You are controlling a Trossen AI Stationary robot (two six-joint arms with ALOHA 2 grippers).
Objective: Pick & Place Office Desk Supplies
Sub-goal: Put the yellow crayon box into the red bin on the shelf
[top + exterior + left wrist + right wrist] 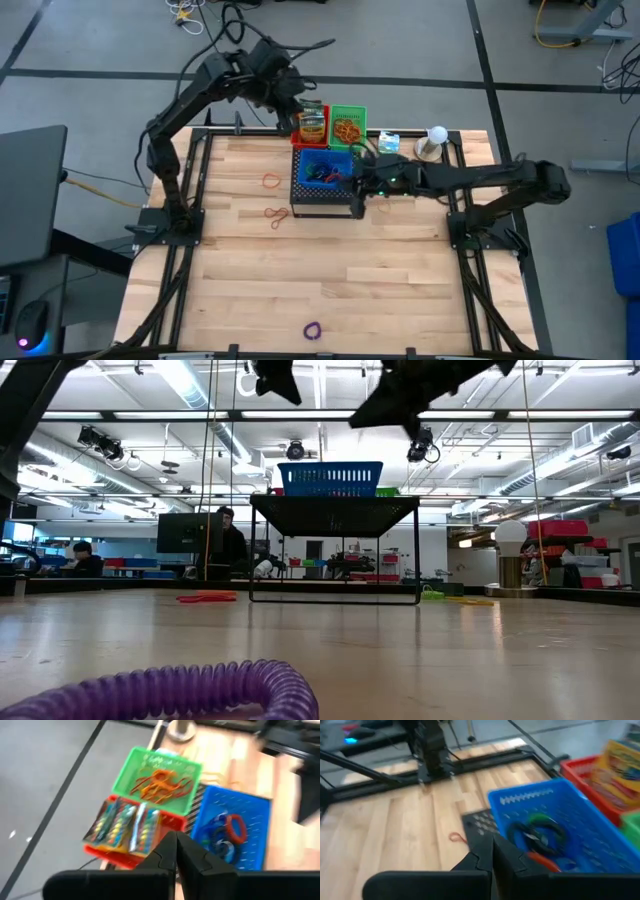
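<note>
two dark arms reach over the far half of the tabletop (330,290). the big black perforated box (326,202) stands near the far edge, carrying a blue basket (322,165) of coloured loops, with a red tray (311,123) and a green tray (348,124) of orange bands behind it. the left gripper (175,851) hangs above the red tray, fingers together, empty. the right gripper (492,851) hovers at the blue basket's edge, pinched together, empty. orange bands (276,214) lie left of the box; a purple loop (313,330) sits near the front edge.

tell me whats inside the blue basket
The blue basket holds a red loop, a green loop and blue loops; anything beneath that tangle is hidden.
</note>
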